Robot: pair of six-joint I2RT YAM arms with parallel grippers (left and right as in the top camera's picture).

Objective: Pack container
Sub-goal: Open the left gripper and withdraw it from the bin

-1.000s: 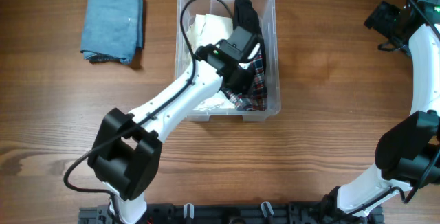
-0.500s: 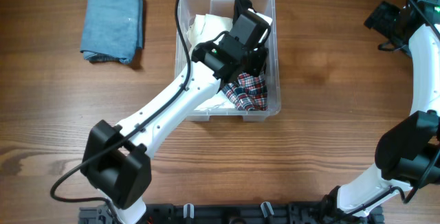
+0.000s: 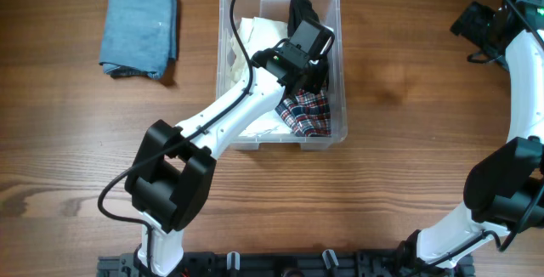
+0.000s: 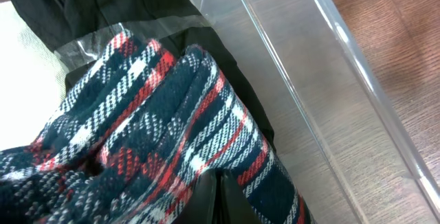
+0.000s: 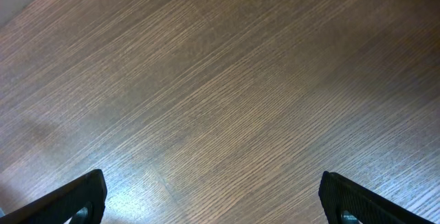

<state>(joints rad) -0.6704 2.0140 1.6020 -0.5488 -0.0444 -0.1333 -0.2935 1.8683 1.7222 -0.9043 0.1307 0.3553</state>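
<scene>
Container (image 3: 343, 98) stands at the far middle of the table (image 3: 408, 81), long walls running front to back, its far rim close to the top edge of the overhead view. Contents: white cloth (image 3: 255, 39) along the left wall, black cloth (image 3: 302, 9) at the far right, plaid (image 3: 308, 114) in the near right corner, touching the front wall.

Left gripper (image 3: 313, 71) is inside the container, just beside the right wall. Wrist view: fingers (image 4: 206, 200) are drawn together with no gap to speak of, and folds of plaid (image 4: 172, 114) bunch at their tips (a pinch on the cloth). A strip of black cloth separates plaid from the clear wall (image 4: 330, 100).

Right gripper (image 3: 472, 24) is well apart at the far right; its jaws are spread wide over bare wood, nothing between them (image 5: 213, 203).

Blue cloth (image 3: 138, 33) lies folded left of the container, not touching it. Open table runs between the container and the right arm
</scene>
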